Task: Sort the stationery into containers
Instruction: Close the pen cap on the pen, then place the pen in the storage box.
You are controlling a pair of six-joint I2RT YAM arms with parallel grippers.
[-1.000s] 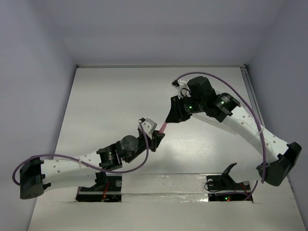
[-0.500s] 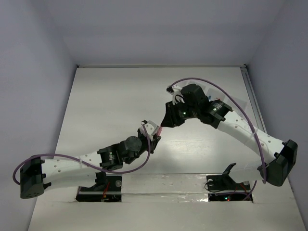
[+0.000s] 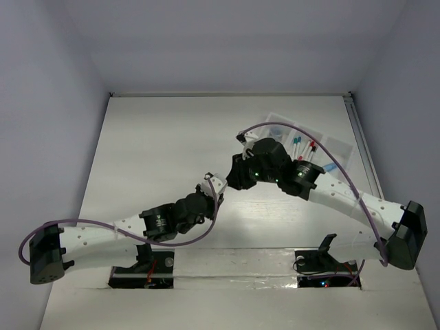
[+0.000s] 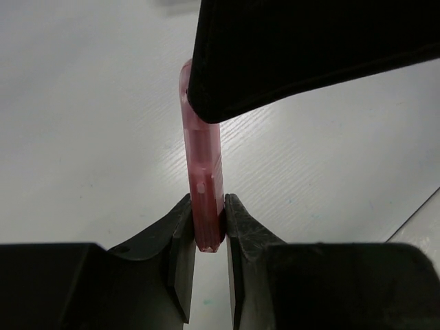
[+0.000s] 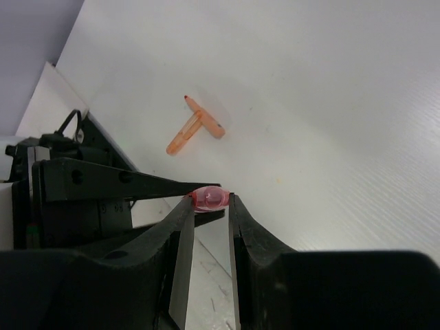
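A chunky translucent pink piece [image 4: 201, 158] stands between both grippers above the table's middle. My left gripper [image 4: 206, 206] is shut on its lower end. My right gripper [image 5: 209, 203] is shut on its other end [image 5: 208, 196]; its black body [image 4: 309, 48] covers the piece's top in the left wrist view. In the top view the left gripper [image 3: 217, 187] and the right gripper [image 3: 231, 180] meet tip to tip and hide the piece. The translucent tray [image 3: 337, 148] lies at the back right, with white pens [image 3: 297, 144] in it.
An orange piece [image 5: 194, 125] lies on the table beyond the grippers in the right wrist view; the top view does not show it. The right arm [image 3: 330, 189] crosses in front of the tray. Grey walls close the table's left, back and right.
Both my grippers moved down and left together with the pink piece, which they already held between them. The right arm's move uncovered the tray.
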